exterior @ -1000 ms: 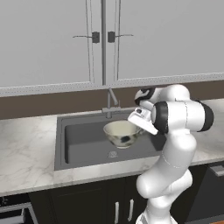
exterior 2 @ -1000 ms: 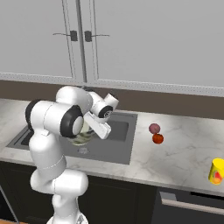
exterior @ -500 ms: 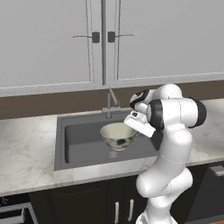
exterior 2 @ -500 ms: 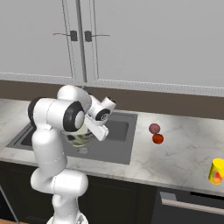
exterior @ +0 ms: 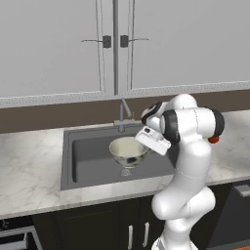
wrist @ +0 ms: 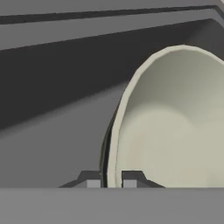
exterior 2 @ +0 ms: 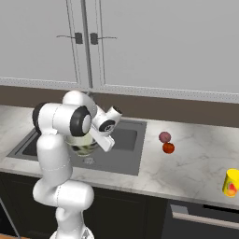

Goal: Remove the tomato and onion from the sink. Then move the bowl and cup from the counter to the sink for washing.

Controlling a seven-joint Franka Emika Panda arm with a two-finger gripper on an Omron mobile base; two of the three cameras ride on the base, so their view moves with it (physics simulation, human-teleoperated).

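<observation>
Setting: white marble-look surface (exterior: 29,166) over dark cabinets, pale wall cupboards in the upper half of both base views.
Sink: dark grey sink (exterior: 93,166) at centre-left of the left base view, faucet (exterior: 122,114) behind it; no fruit visible in the basin.
Bowl: cream-white bowl (exterior: 128,151) at the centre of the left base view, held above the basin floor over the drain; it looks not yet set down.
Tool: tool (wrist: 111,180) at the bottom centre of the hand view, clamped on the bowl's rim, one finger inside and one outside.
Onion: pinkish onion (exterior 2: 164,137) right of centre in the right base view, resting on the surface beside the sink; this step looks done.
Tomato: orange-red tomato (exterior 2: 168,148) just below the onion in that view, touching or nearly touching it; also done.
Cup: yellow cup (exterior 2: 231,182) at the lower right edge of the right base view, on the surface well apart from the sink.
Left to do: lower and release the bowl, then fetch the cup.
</observation>
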